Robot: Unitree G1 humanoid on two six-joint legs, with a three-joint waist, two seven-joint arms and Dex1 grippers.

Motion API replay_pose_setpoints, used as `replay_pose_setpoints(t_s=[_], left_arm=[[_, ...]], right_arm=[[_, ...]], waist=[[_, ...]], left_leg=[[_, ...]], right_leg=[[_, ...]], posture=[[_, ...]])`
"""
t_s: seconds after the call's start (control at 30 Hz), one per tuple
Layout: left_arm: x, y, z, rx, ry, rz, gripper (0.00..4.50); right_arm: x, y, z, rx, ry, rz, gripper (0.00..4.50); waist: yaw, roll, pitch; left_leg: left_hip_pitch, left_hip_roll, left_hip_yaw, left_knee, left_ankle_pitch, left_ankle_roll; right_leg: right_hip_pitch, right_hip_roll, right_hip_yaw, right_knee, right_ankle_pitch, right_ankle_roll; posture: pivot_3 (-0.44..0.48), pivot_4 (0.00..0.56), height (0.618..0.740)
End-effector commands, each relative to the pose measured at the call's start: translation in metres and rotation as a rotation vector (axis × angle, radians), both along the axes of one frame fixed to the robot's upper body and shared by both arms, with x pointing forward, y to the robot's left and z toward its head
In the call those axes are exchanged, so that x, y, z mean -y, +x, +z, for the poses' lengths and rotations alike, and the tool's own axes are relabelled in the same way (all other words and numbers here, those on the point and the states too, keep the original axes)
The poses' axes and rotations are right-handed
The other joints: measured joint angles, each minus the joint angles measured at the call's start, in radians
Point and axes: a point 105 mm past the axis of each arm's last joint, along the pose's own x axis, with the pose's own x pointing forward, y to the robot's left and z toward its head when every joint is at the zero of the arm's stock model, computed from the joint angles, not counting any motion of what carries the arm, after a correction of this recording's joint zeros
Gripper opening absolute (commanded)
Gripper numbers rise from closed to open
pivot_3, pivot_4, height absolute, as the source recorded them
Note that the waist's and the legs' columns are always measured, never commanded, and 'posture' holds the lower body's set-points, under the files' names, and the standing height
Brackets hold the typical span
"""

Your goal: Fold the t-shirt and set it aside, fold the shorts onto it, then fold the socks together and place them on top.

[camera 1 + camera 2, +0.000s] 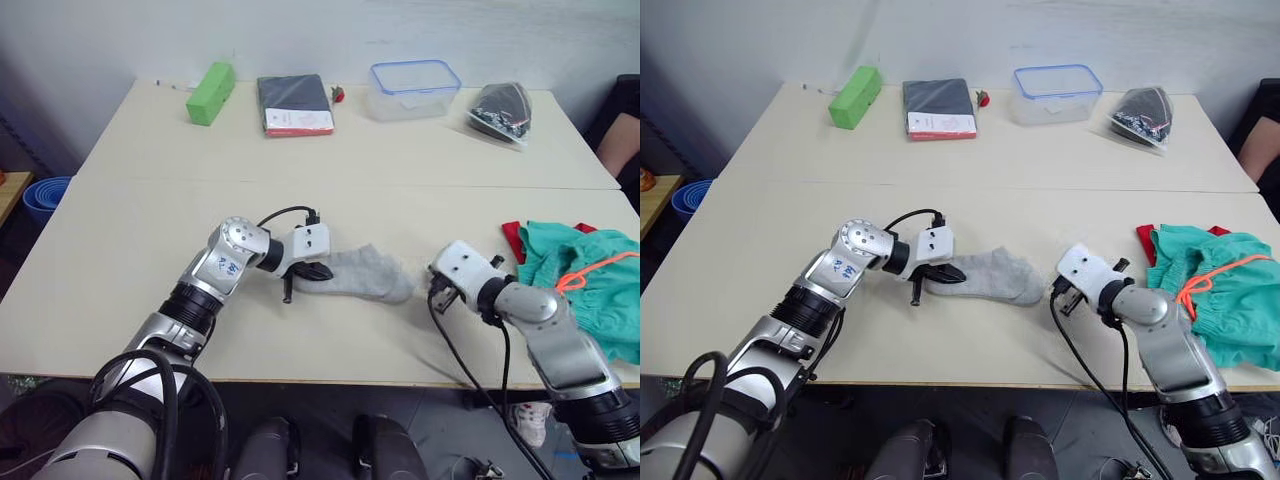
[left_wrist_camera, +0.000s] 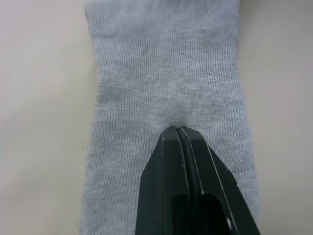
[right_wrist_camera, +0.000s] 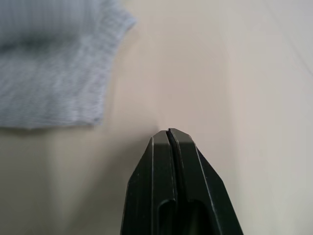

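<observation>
Left wrist view showed the left end effector [image 2: 179, 130] pinched closed on the socks [image 1: 362, 273], mid-tabletop [image 1: 130, 250]. Right end effector [image 3: 168, 132], fingers together and empty, sat just beside them; shorts [image 1: 590, 280] covered the t-shirt [image 1: 512, 238] beyond.

No legible text, brand or number anywhere. Small blue mark on round silver elbow joint of left arm [image 1: 226, 266], possibly logo, too small to read. Flat dark package with red-and-white lower edge [image 1: 295, 105] at far side of beige tabletop [image 1: 120, 260]: any print unreadable.
</observation>
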Motion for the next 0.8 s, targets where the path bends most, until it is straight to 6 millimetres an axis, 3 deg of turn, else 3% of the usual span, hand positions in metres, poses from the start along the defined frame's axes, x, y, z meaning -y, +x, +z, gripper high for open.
replay_pose_setpoints(t_s=[0.03, 0.17, 0.33, 0.47, 0.63, 0.73, 0.8], left_arm=[[-0.007, -0.003, -0.016, -0.065, 0.026, 0.036, 0.04], [-0.004, -0.004, -0.012, -0.058, 0.016, 0.024, 0.04], [-0.002, -0.004, -0.01, -0.047, 0.018, 0.011, 0.04], [-0.001, -0.006, -0.005, -0.032, 0.016, -0.002, 0.04], [-0.003, -0.01, 0.013, -0.062, -0.069, 0.021, 0.04], [-0.022, -0.015, 0.037, -0.116, -0.177, 0.113, 0.61], [-0.04, -0.017, 0.049, -0.172, -0.263, 0.227, 1.22]], right_arm=[[-0.025, -0.002, 0.049, 0.153, 0.097, 0.089, 0.0], [-0.064, -0.011, 0.052, 0.119, 0.134, 0.236, 0.0], [-0.089, -0.012, 0.015, 0.013, 0.049, 0.315, 0.0], [-0.075, -0.007, -0.02, -0.039, -0.12, 0.305, 0.0], [-0.051, 0.001, -0.026, -0.044, -0.176, 0.231, 0.0], [-0.05, 0.001, -0.028, -0.056, -0.153, 0.217, 0.0], [-0.053, -0.001, -0.029, -0.066, -0.134, 0.22, 0.0]], waist=[[0.001, 0.0, 0.0], [0.005, 0.0, 0.0], [0.004, 0.0, 0.0], [0.004, 0.0, 0.0], [0.005, 0.0, 0.0], [0.001, 0.0, 0.0], [0.001, 0.0, 0.0]], left_leg=[[0.0, 0.0, 0.0, 0.0, 0.0, 0.0], [-0.001, 0.0, -0.001, 0.0, 0.0, 0.0], [-0.002, -0.001, -0.001, -0.001, -0.001, 0.0], [-0.002, -0.001, 0.0, -0.001, -0.001, 0.001], [-0.002, -0.001, 0.0, -0.001, -0.001, 0.001], [-0.002, -0.001, -0.001, -0.001, -0.001, 0.001], [-0.002, 0.0, -0.001, -0.001, 0.0, 0.0]], right_leg=[[0.0, 0.0, 0.0, 0.0, 0.0, 0.0], [0.0, 0.0, 0.001, 0.0, 0.0, 0.0], [-0.001, 0.0, 0.0, 0.001, 0.0, 0.0], [-0.001, 0.0, -0.004, 0.001, 0.0, 0.0], [-0.001, 0.0, -0.005, 0.001, 0.0, 0.0], [-0.001, 0.0, -0.005, 0.001, 0.0, 0.0], [-0.001, 0.0, -0.004, 0.001, 0.0, 0.0]], posture=[[0.0, 0.15, 0.74], [0.0, 0.15, 0.74], [0.0, 0.15, 0.74], [0.0, 0.15, 0.74], [0.0, 0.15, 0.74], [0.0, 0.15, 0.74], [0.0, 0.15, 0.74]])
